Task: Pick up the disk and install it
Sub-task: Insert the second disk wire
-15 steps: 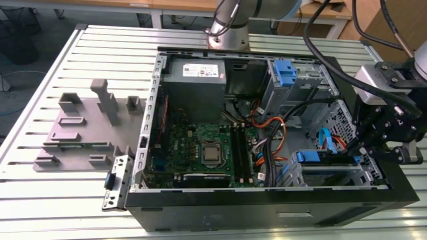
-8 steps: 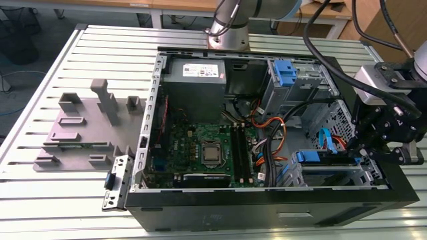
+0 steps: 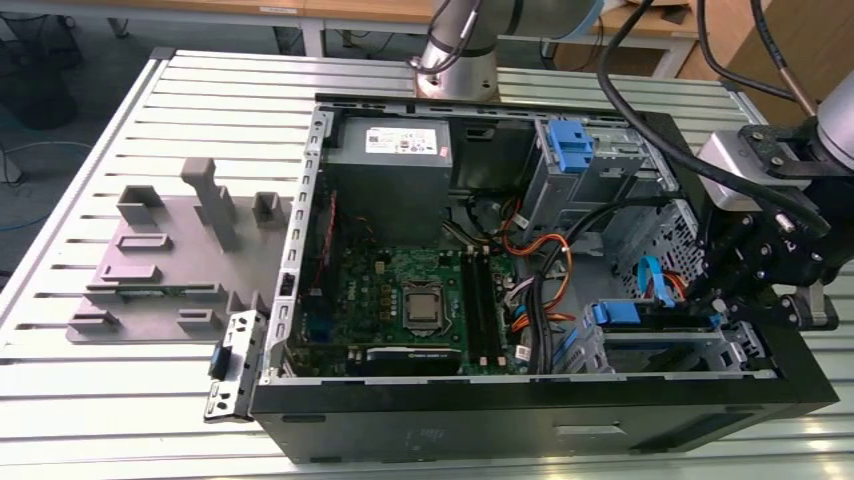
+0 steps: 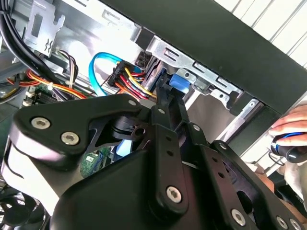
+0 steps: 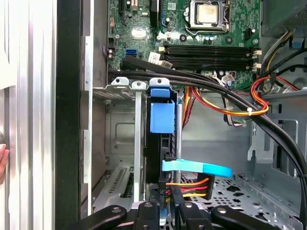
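Slatted metal bench (image 3: 80, 130), pale, ribbed lengthwise. Grey moulded fixture plate (image 3: 160, 265) near its edge at the exterior view's left. Open black computer case (image 3: 534, 425) at centre: power supply (image 3: 400, 160), green motherboard (image 3: 400, 300), orange and black cables (image 3: 561, 250). Disk (image 5: 160, 143) stands on edge in the metal drive cage (image 5: 120, 139), beside the case's wall at the exterior view's right; blue tab upward. Gripper (image 3: 727, 300) over the cage; jaws close about the disk's end, contact cannot be told. A hand (image 4: 292, 132) near the case's outer wall.

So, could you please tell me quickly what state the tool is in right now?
Tool: at the end of the disk standing in the drive cage; open or shut cannot be told.
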`<state>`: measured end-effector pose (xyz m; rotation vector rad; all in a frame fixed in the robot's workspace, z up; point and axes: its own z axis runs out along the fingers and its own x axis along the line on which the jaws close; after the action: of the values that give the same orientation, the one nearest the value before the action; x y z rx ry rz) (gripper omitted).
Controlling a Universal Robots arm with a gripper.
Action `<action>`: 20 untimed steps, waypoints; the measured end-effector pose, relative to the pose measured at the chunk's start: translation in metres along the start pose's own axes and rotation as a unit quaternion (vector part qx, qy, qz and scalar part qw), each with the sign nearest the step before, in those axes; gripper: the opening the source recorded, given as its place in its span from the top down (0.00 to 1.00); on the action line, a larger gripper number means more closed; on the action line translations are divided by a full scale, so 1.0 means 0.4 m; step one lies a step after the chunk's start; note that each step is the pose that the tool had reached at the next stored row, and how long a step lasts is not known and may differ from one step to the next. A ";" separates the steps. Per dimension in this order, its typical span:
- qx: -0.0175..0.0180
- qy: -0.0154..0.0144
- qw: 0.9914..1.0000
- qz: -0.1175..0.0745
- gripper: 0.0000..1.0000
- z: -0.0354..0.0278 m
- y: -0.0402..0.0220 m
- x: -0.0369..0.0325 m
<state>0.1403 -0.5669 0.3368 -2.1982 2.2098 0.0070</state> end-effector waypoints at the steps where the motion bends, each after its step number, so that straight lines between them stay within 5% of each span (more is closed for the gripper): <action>1: 0.000 0.000 1.000 0.000 0.76 0.001 0.000 0.000; 20: 0.000 0.000 1.000 0.000 0.76 0.007 0.006 -0.002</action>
<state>0.1380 -0.5661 0.3341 -2.1978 2.2093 0.0079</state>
